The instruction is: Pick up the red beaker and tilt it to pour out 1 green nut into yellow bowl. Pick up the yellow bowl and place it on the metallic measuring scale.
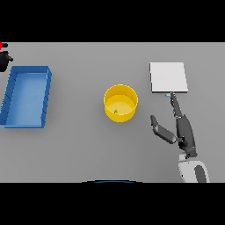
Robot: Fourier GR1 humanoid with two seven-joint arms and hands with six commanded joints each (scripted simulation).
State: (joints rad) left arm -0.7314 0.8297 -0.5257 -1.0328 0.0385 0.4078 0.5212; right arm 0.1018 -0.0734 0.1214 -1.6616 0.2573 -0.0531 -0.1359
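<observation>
Yellow bowl sits upright near the middle of the grey surface on my feed, and I can see one small green nut lying on its floor, toward the near-left side. To the right of the bowl, apart from it, lies the metallic measuring scale — a flat pale square plate with nothing on it. My right robot hand is between the bowl and the right edge of the view, just below the scale; its fingers are stretched out straight toward the scale's near edge, their tips at or just short of that edge, and the thumb is splayed out toward the bowl. It holds nothing. On the left side of the surface there is a blue tray, a long open rectangle. At the far left edge I can make out only a sliver of red, which may be the red beaker, with a dark shape just under it that is probably the left robot hand — I cannot tell how its fingers stand.
</observation>
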